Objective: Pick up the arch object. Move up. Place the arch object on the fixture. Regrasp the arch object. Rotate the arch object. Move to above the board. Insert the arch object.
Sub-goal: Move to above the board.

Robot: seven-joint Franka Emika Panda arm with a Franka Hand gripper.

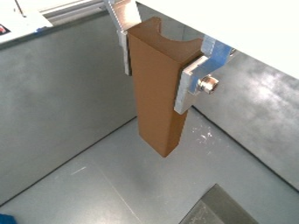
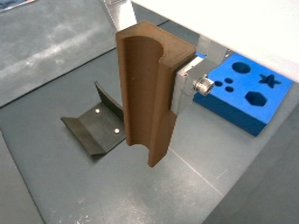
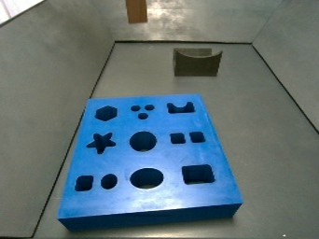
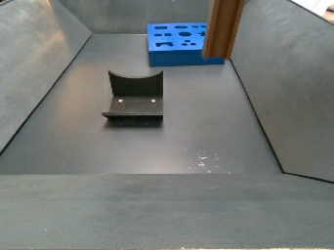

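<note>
Wrist views: arch object (image 2: 147,92) hung upright, clamped near its upper end between gripper (image 2: 163,83) fingers (image 2: 187,87), lifted clear of floor. Fixture (image 2: 96,127) low beside hanging bar, board (image 2: 246,92) farther off on the other side. Side view: fixture (image 4: 135,98) left, board (image 4: 183,42) behind, bar (image 4: 226,26) at right, partly cropped. Risks judged: long bar gripped near one end, could swing or slip in pads; lower end could clip fixture's raised corners if lowered off-centre; could topple once released.

Enclosure: dull grey metal floor (image 4: 196,127), scuffed; 2 sloped grey side walls (image 4: 39,68) flanking it; soft, even overhead light.
</note>
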